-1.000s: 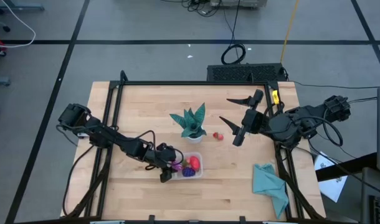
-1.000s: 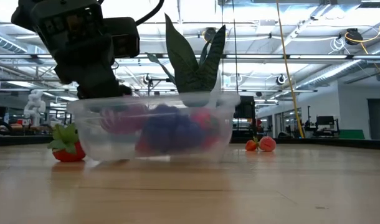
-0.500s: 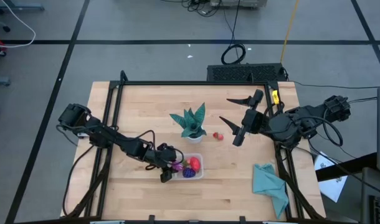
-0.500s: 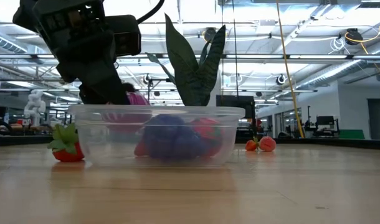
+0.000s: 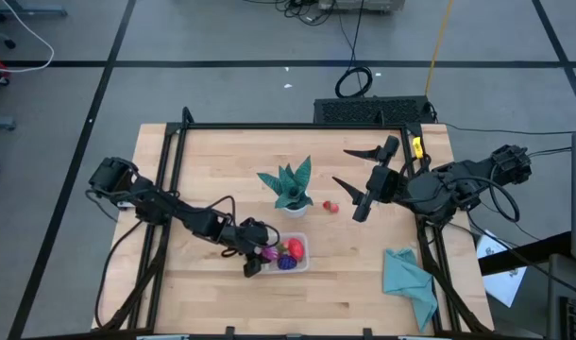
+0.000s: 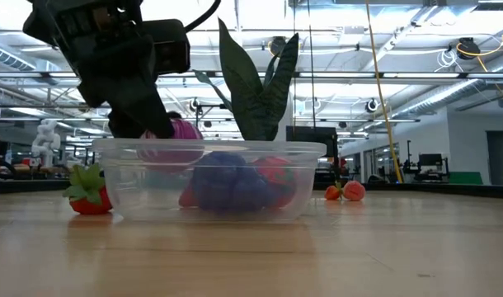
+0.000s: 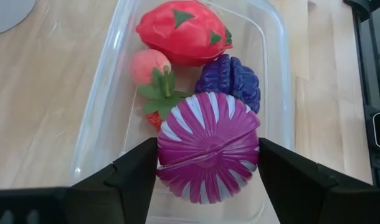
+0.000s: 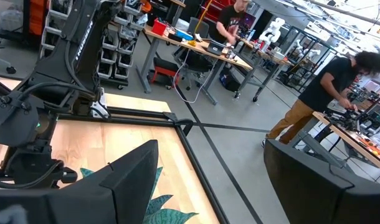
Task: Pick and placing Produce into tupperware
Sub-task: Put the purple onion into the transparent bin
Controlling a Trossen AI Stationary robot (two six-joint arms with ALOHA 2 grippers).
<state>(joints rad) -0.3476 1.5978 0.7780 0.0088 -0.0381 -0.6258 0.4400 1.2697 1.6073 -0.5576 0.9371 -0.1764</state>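
1. Left wrist view: the left gripper (image 7: 207,163) pinches the pink-purple ball (image 7: 207,147) over the tupperware (image 7: 275,81); a large red piece (image 7: 182,32), strawberry (image 7: 150,67) and dark purple piece (image 7: 232,77) lie inside.
2. High view: the right gripper (image 5: 349,182) hangs spread above the table (image 5: 354,274), beside the potted plant (image 5: 290,186).

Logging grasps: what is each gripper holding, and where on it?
Left gripper clamps the pink-purple ribbed ball by opposite sides, above the clear plastic tupperware. Right gripper holds nothing.
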